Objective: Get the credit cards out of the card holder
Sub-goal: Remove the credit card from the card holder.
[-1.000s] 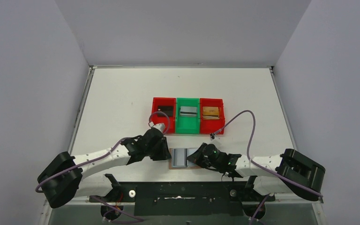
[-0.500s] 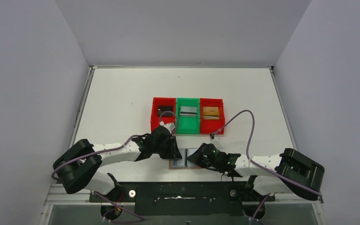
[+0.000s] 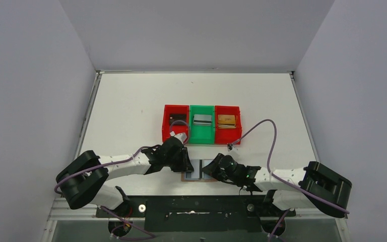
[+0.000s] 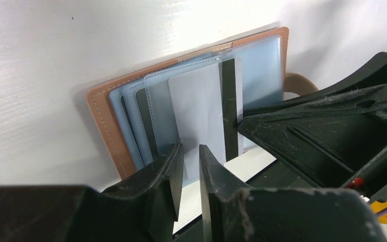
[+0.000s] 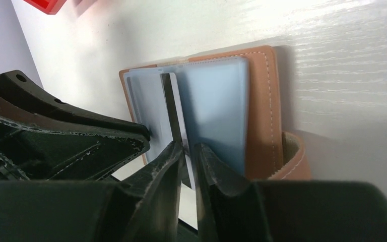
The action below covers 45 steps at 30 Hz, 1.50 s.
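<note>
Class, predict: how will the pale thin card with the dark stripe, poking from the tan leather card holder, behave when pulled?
Probably stiff: the pale striped card lies flat with straight edges. Likely slippery, since the blue-grey sleeves look glossy. The thin tan leather card holder may drag along.

Tan leather folding card holder (image 3: 200,172) lies opened flat on the white table (image 3: 131,106), at the near edge, centre. Left gripper (image 4: 191,151) at its left side, right gripper (image 5: 189,148) at its right, both over the inner sleeves. Pale striped card (image 4: 206,111) lies on the sleeves, between the two grippers.

Behind the holder, three bins side by side:
- red plastic bin on the left (image 3: 166,123), black card (image 3: 176,120) inside
- green plastic bin (image 3: 201,134) in the middle, silver card (image 3: 202,119) inside
- red plastic bin on the right (image 3: 228,134), gold card (image 3: 226,120) inside
</note>
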{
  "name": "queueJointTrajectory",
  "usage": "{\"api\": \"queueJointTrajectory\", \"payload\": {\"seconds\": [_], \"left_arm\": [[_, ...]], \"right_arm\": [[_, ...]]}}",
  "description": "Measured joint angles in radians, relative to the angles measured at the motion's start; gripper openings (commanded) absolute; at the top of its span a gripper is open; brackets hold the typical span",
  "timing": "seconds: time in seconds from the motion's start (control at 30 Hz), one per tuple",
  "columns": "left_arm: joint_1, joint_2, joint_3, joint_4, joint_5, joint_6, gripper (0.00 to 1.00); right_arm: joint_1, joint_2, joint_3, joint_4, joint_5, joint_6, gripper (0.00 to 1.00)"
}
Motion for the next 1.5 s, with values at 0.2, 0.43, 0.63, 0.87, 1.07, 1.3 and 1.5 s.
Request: {"api": "queueJointTrajectory", "payload": {"seconds": [0.2,0.43,0.63,0.87,1.07,1.3,1.5], "left_arm": [[-0.001,0.0,-0.005,0.0,-0.004,0.002,0.14],[0.0,-0.004,-0.019,0.016,-0.006,0.002,0.12],[0.0,-0.004,-0.02,0.017,-0.006,0.003,0.11],[0.0,-0.005,-0.021,0.018,-0.005,0.01,0.11],[0.0,-0.005,-0.021,0.018,-0.004,0.011,0.11],[0.0,-0.005,-0.023,0.02,0.01,0.026,0.11],[0.003,-0.006,-0.007,-0.02,0.016,0.061,0.1]], "right_arm": [[-0.002,-0.011,-0.087,0.127,0.014,0.052,0.33],[-0.003,-0.012,-0.177,0.314,0.029,0.042,0.32],[-0.006,0.051,-0.166,0.373,0.017,-0.002,0.27],[-0.03,0.081,-0.232,0.528,-0.01,-0.002,0.29],[-0.054,0.134,-0.194,0.549,-0.071,-0.051,0.24],[-0.124,0.189,-0.179,0.585,-0.158,-0.079,0.15],[-0.139,0.267,-0.119,0.599,-0.218,-0.109,0.15]]}}
